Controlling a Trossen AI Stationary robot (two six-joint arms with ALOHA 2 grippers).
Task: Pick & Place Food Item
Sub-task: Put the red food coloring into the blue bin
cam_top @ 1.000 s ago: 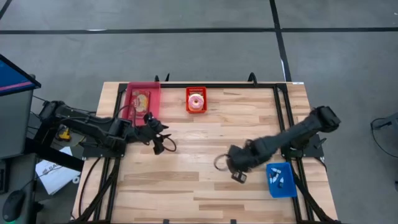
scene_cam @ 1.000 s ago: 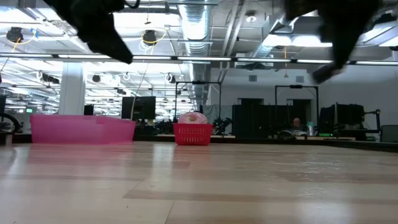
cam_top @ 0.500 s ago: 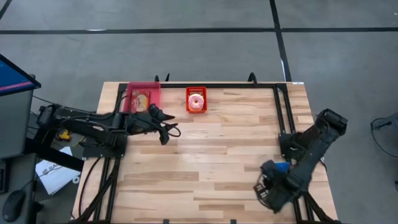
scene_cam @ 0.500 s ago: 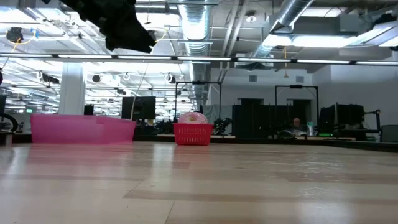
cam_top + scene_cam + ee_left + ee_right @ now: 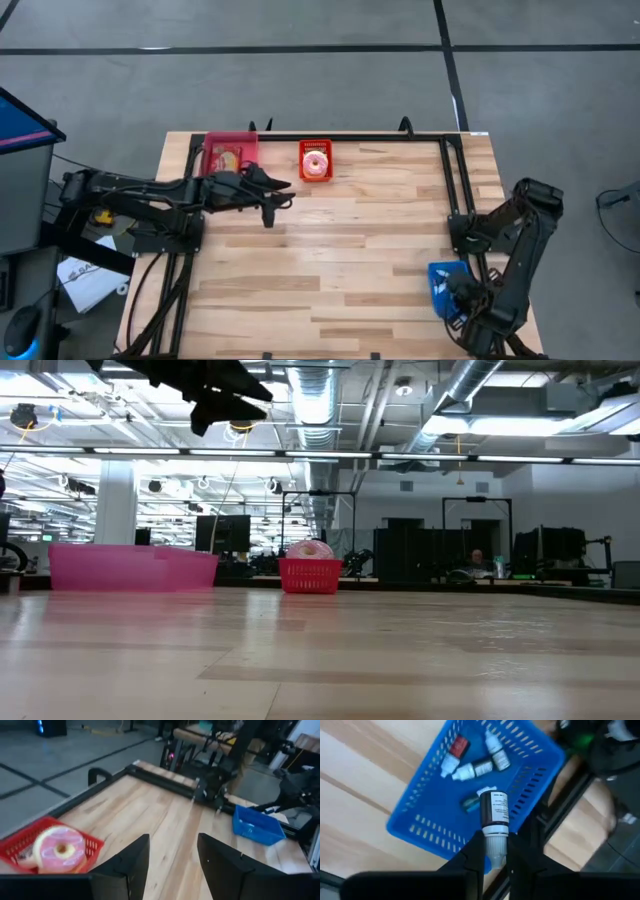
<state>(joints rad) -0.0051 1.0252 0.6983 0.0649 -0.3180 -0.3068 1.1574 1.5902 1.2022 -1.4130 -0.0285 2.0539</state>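
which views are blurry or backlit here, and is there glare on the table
Low view: ceiling lights turn the left gripper into a silhouette, with a sheen across the table. Left wrist view: its fingers and the doughnut look soft. Right wrist view: the bottle it grips is sharp over the blue basket. High view: evenly lit.

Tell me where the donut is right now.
In the high view the donut sits in the red basket at the table's far edge, just right of the pink bin, with the left hand close by.
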